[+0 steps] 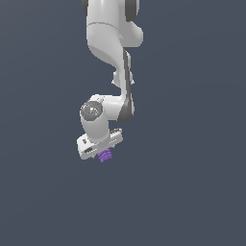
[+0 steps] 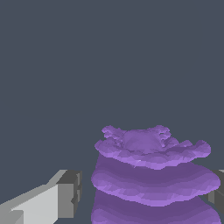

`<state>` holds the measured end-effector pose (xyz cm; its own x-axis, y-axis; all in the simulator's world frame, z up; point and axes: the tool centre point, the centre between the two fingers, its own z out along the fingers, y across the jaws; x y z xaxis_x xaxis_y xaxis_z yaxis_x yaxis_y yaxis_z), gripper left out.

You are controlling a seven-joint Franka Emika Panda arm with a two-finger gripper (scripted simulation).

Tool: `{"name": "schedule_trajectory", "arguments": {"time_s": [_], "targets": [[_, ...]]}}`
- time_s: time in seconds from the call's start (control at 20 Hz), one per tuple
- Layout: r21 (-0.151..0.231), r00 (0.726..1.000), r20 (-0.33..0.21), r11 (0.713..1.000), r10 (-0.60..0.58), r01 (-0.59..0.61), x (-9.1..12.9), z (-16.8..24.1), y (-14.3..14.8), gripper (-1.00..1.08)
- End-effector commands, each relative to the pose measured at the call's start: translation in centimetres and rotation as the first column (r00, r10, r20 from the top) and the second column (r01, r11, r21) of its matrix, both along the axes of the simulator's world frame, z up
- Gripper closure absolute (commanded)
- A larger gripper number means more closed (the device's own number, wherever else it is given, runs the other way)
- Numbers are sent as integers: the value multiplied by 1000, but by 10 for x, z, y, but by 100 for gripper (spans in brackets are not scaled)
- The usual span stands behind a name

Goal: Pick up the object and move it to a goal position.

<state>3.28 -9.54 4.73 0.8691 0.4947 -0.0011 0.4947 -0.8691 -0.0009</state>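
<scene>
Purple object (image 1: 104,155) count: exactly one, and you'll spot it poking out just under the white gripper (image 1: 103,153) in the exterior view, roughly at 6 o'clock from the wrist joint. It's tiny next to the hand. There's one arm (image 1: 111,53) too, coming down from 12 o'clock and bending toward the middle of the frame.

Switch to the wrist view and the object (image 2: 151,175) fills a big chunk of the picture (you can count about three stacked ridged layers with a frilly lump on top). You get two fingers here: one pale grey finger (image 2: 52,201) on one side of the lump and a sliver of the other finger (image 2: 217,192) on the opposite side. The lump sits between them and its layers reach right to the far one. Whether the jaws actually clamp it, you can't tell from these shots; a gap shows beside the near finger.

Everything else is flat dark grey-blue background (image 1: 192,144).
</scene>
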Motion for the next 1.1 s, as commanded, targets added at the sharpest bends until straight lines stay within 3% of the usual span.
{"name": "schedule_trajectory", "arguments": {"time_s": [0.0,0.15,0.2,0.75,1.05], "targets": [[0,1000,1,1000,1,-1,1,-7,0,-92],[0,1000,1,1000,1,-1,2,-8,0,-92],[0,1000,1,1000,1,-1,2,-8,0,108],[0,1000,2,1000,0,0,2,-7,0,108],[0,1000,2,1000,0,0,2,5,18,108]]}}
